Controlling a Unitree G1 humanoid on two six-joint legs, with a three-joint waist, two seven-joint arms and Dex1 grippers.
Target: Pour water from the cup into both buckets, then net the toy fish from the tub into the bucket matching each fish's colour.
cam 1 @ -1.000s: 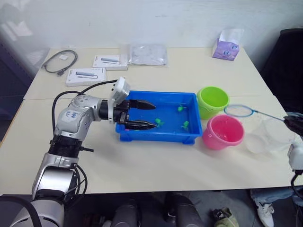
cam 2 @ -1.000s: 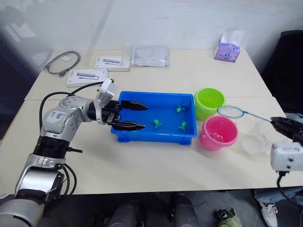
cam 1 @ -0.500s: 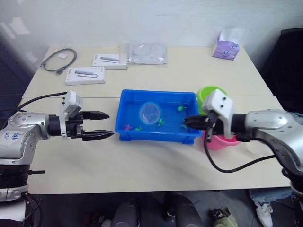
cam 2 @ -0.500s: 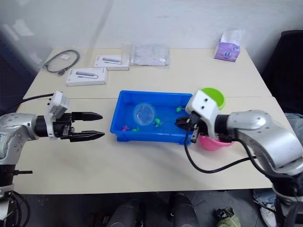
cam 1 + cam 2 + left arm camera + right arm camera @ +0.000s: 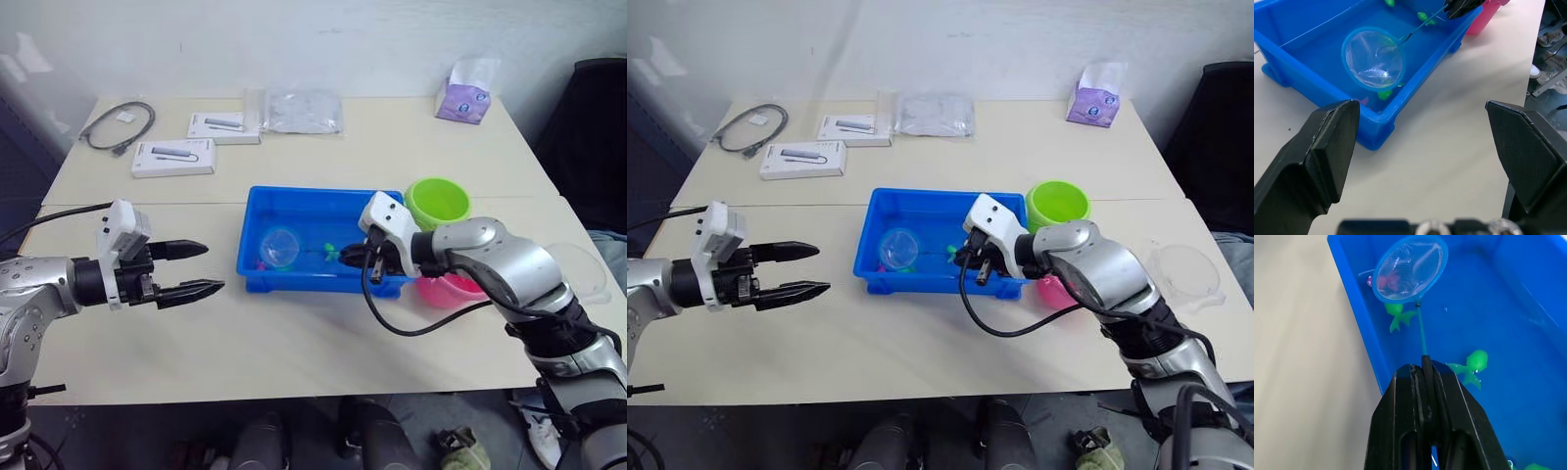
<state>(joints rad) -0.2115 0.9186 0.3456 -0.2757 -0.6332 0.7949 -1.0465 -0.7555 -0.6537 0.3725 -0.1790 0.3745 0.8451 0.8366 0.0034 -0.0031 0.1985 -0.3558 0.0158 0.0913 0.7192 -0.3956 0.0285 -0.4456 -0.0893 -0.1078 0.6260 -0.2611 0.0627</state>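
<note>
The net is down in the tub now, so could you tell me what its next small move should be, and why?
Probably work the net under the pink fish: it shows at the hoop but isn't in the net yet, and the right gripper is shut on the handle.

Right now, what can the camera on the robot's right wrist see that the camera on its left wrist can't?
The right wrist view shows a pink fish under the net's hoop, and the right gripper shut on the net's handle. The left wrist view shows the left gripper open over bare table, plus the pink bucket. Both show the blue tub, the net and green fish.
</note>
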